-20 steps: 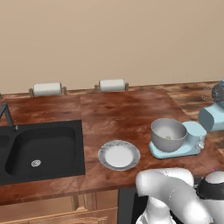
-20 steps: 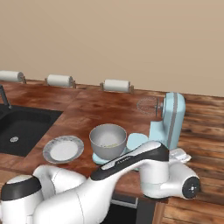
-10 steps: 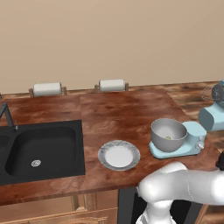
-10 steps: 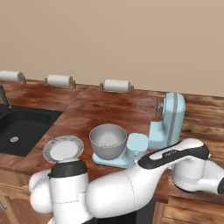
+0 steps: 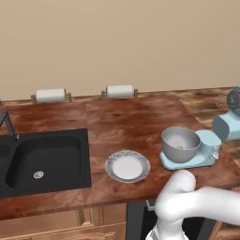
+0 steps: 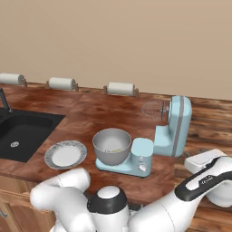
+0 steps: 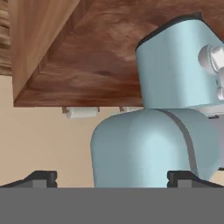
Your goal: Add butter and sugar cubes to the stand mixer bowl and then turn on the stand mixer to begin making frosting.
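Here the stand mixer (image 6: 174, 127) stands upright, head tilted back.

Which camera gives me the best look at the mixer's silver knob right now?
The hand view: the silver knob is large and close on the stand mixer, at the right edge. Both base views show it as a tiny spot on the base front.

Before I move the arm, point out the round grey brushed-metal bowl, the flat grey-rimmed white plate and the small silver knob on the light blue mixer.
Grey metal bowl (image 6: 111, 152): right base view, front outer wall.
Grey-rimmed white plate (image 5: 112, 161): left base view, left rim.
Silver knob (image 6: 143, 167): right base view, its face.
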